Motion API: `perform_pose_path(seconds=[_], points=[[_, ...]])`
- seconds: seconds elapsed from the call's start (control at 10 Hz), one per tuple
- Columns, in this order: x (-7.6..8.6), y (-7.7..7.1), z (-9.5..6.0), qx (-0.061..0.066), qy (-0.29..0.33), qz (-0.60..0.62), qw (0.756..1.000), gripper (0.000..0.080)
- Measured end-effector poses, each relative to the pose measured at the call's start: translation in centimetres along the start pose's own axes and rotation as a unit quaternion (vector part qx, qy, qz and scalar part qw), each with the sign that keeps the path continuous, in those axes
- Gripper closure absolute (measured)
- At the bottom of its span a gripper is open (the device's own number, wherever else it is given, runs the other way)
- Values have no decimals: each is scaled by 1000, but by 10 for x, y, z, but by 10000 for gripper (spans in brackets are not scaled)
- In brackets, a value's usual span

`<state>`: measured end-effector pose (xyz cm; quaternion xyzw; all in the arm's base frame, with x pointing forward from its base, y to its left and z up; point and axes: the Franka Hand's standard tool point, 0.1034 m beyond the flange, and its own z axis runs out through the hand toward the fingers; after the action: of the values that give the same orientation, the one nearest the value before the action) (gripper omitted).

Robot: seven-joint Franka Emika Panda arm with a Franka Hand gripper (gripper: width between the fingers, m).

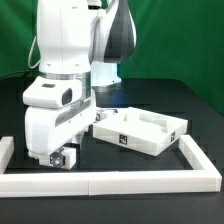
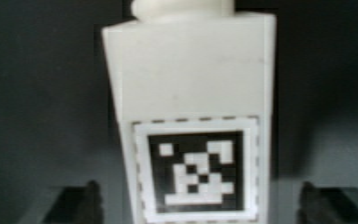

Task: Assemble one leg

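A leg (image 2: 190,90), a chunky white peg with a narrower stub end and a black-and-white tag on its face, fills the wrist view. It lies between my gripper's (image 2: 194,208) two dark fingers (image 2: 69,205), with a dark gap showing on each side, so the jaws stand open around it. In the exterior view the gripper (image 1: 58,160) is low over the black table at the exterior view's left, and the leg (image 1: 58,157) shows only as a small tagged piece between the fingers.
The large flat white square panel (image 1: 160,137) with a raised rim and a tag lies to the exterior view's right of the gripper. A low white wall (image 1: 120,183) borders the table's front and right side. A green backdrop stands behind.
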<state>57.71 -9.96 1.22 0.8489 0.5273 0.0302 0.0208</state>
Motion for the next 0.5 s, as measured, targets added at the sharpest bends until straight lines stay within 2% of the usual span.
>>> perform_pose_path(seconds=[0.1,0.2,0.3,0.4,0.5], points=[[6,1,-5,1,-1,23,1000,176],[22,1,-24,-4,-2,40,999,157],[34,-14,-33,-6,0,50,999,157],[50,-37,-41,-1,-2,71,998,151],[71,-56,-51,-3,0,77,997,151]])
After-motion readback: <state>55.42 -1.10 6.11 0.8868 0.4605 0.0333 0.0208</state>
